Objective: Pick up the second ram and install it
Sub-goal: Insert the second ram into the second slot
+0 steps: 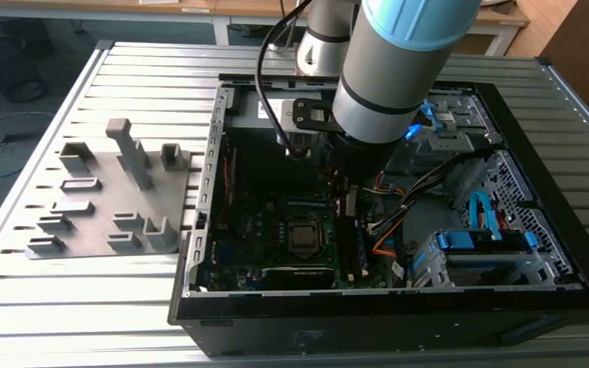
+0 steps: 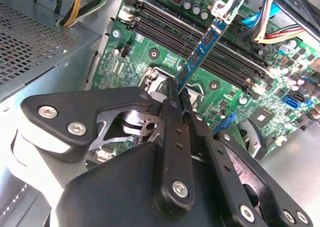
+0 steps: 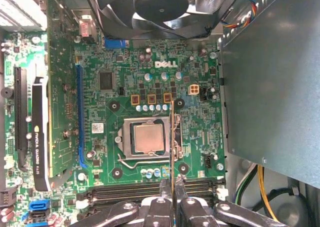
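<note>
Fingers [image 2: 172, 117] of the gripper [image 2: 178, 90] are clamped flat on the second ram [image 2: 202, 52], and I see no gap between pads and board. In the second wrist view I see the stick's blue face, projecting from the fingertips and held tilted above the memory slots [image 2: 160, 33] of the motherboard [image 2: 142, 62], not seated in any of them. The first wrist view presents the same stick edge-on as a thin line [image 3: 172, 137] running beside the processor socket [image 3: 148, 138], with the gripper [image 3: 172, 182] over the slots; it adds the fan [image 3: 160, 4] and the graphics card [image 3: 42, 137]. The exterior view supplies the arm [image 1: 397, 77] reaching down into the open computer case [image 1: 376, 322] and the grey fixture plate [image 1: 100, 222] outside, on that view's left. Count: two fingers, one held stick, one socket, one fan, one plate; I cannot count the slots reliably.
</note>
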Robot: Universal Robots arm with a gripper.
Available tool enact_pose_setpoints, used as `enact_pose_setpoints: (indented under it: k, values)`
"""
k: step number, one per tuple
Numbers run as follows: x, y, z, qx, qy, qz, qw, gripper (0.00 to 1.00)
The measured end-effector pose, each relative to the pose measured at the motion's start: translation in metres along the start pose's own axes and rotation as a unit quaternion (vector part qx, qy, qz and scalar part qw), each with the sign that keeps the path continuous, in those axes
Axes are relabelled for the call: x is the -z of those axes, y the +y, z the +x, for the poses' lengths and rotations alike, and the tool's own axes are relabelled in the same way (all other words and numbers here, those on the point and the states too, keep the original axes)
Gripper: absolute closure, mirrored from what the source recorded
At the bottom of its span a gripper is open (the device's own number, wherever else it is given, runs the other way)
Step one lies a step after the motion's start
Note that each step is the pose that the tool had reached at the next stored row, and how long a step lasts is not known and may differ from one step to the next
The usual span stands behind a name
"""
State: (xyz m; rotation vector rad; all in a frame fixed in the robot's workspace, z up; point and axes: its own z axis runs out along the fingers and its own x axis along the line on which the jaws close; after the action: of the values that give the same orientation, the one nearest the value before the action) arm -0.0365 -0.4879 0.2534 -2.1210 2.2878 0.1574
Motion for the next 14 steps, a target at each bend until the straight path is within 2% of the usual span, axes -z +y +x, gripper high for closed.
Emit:
enact_pose_setpoints:
  k: [4, 9, 11, 14]
  values:
    - [-0.0003, 0.0000, 0.0000, -0.032, -0.0017, 0.0026, 0.9995, 0.86]
    - [-0.0006, 0.0000, 0.0001, -0.072, -0.0015, 0.0062, 0.9974, 0.86]
    - [-0.0006, 0.0000, 0.0001, -0.085, 0.0010, 0.0077, 0.9963, 0.86]
    - [-0.0006, 0.0000, 0.0001, -0.101, 0.0091, 0.0104, 0.9948, 0.86]
